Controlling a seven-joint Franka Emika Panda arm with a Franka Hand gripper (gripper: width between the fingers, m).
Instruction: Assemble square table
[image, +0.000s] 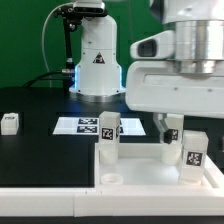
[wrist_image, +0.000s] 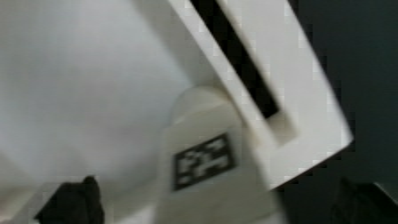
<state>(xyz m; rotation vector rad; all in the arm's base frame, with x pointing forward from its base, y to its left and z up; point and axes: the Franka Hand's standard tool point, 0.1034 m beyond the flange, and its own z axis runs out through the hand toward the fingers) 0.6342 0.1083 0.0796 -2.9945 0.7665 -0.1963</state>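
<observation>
The square table's white top (image: 150, 172) lies at the front of the exterior view, with white tagged legs standing on it. One leg (image: 108, 138) stands at its left, one (image: 194, 150) at its right front, and one (image: 173, 128) behind that. My gripper (image: 171, 130) hangs over the right front leg with a finger on each side. In the wrist view that leg (wrist_image: 199, 150) shows its tag between my dark fingertips (wrist_image: 75, 200), which stand wide apart and clear of it. My gripper (wrist_image: 217, 208) is open and holds nothing.
A loose tagged leg (image: 10, 123) lies on the black table at the exterior view's far left. The marker board (image: 80, 126) lies flat behind the table top. The arm's white base (image: 97, 60) stands at the back. A white wall (image: 45, 205) runs along the front.
</observation>
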